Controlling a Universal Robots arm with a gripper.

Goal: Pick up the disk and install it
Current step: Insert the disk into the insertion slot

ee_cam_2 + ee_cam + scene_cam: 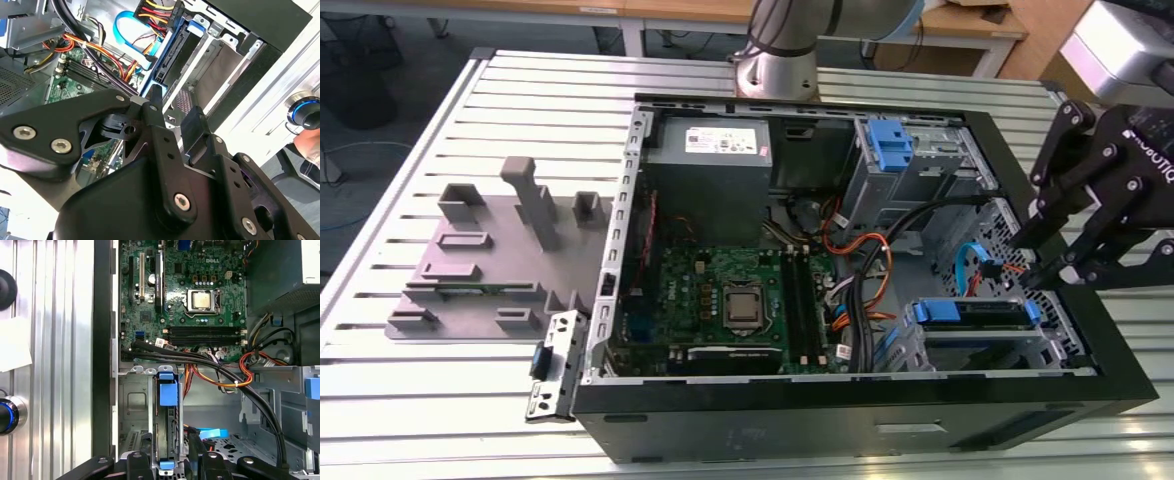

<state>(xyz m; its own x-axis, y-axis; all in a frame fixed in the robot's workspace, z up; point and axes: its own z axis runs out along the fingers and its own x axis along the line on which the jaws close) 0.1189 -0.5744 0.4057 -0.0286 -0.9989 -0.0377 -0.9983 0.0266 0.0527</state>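
The gripper (169,457) is hanging over the drive corner of the open case (854,420). It is standing part open and is holding nothing. In the first wrist view its two fingers (141,462) are showing at the bottom edge, clear of the disk (167,432), so they are not pressing it.

The disk is standing on its edge inside the metal bay (132,400), and its blue rail is facing the camera. In the exterior view it is lying in the bay at the case's near corner on the exterior view's right.

I judge that the installing step is in hand, because the disk is already in its slot and not in the gripper. I cannot tell if it is pushed fully home.

Just beyond the bay, black cables (220,371) are crossing close to it. For this reason, any next move is calling for a straight path in line with the disk, with the fingers staying clear of the rail and the wires.

Farther away the motherboard (200,315) is lying, and the power supply (711,140) is sitting at the far wall.
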